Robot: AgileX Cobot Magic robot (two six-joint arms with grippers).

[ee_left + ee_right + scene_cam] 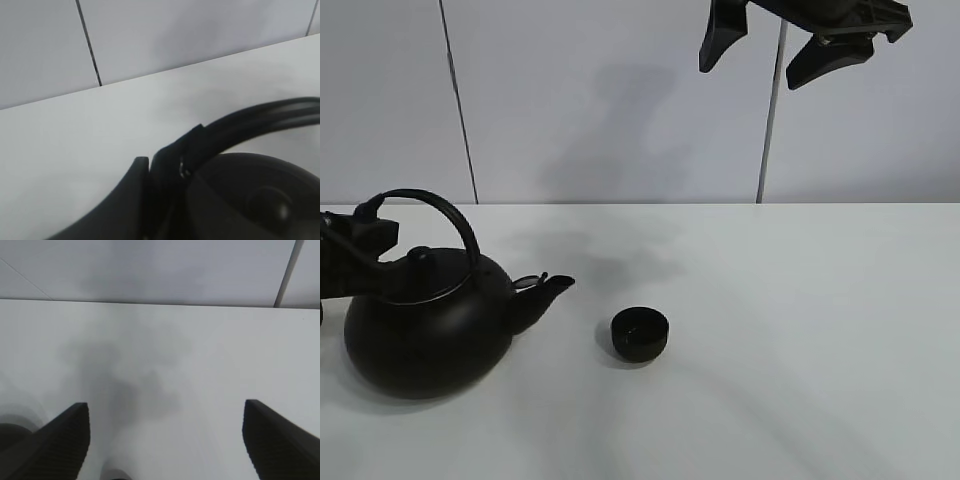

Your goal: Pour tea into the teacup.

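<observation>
Exterior high: teacup (640,333) stands clear of kettle (428,335) spout.

Black throughout: right fingers (57,445) are showing as matte, broad wedges tapering to blunt tips; left fingers (127,200) are appearing smooth, curved.

One big round matte-black kettle with an arched handle (425,335) by the white tabletop's (800,330) left edge. One small round black handleless teacup (640,333) mid-table. One of each, two items in all.
</observation>
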